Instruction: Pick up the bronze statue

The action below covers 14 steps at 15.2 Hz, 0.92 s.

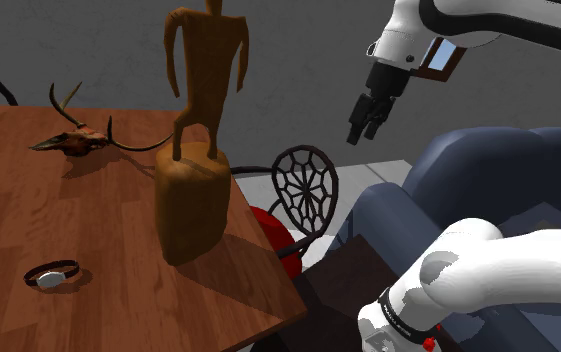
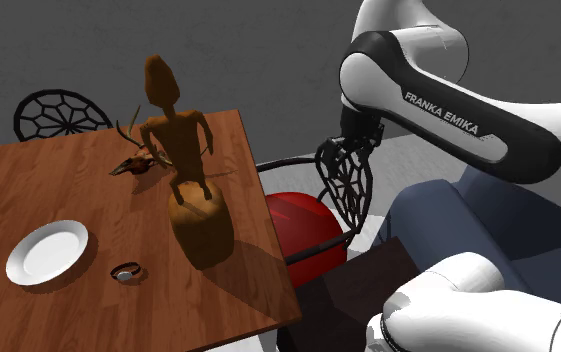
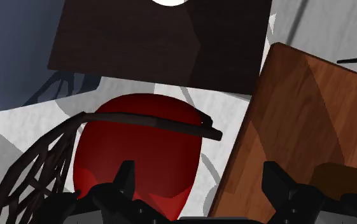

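Where the gripper hangs: off the table's edge, above the red seat of a black web-backed chair, well apart from the statue.
Fingers: spread wide, clasping nothing; the red seat shows between them.
Statue: a brown standing figure, upright on a rounded block base, on the wooden table near the edge by the chair.
Also on the table: an antlered skull beyond the statue, a wristwatch nearer the shoulder camera, a white plate.
Beside the stand: a blue armchair.
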Each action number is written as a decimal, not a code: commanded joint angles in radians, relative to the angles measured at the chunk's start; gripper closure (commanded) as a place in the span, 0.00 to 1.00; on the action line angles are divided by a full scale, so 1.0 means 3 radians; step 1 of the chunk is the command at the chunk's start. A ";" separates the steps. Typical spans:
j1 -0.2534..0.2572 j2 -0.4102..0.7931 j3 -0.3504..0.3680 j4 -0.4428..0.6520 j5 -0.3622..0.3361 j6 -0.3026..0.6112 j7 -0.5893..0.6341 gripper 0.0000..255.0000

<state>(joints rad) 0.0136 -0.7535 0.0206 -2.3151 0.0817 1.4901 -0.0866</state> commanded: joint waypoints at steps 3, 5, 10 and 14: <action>0.0103 0.0187 0.0006 0.0177 0.0062 0.0061 -0.0149 0.00; 0.0205 0.0367 0.0012 0.0362 0.0124 0.0107 -0.0297 0.00; 0.0441 0.0787 0.0042 0.0857 0.0283 0.0158 -0.0669 0.00; 0.0614 0.1097 0.0077 0.1284 0.0410 0.0138 -0.0960 0.00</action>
<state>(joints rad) 0.1847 -0.4442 0.0422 -1.9642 0.1949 1.5382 -0.3501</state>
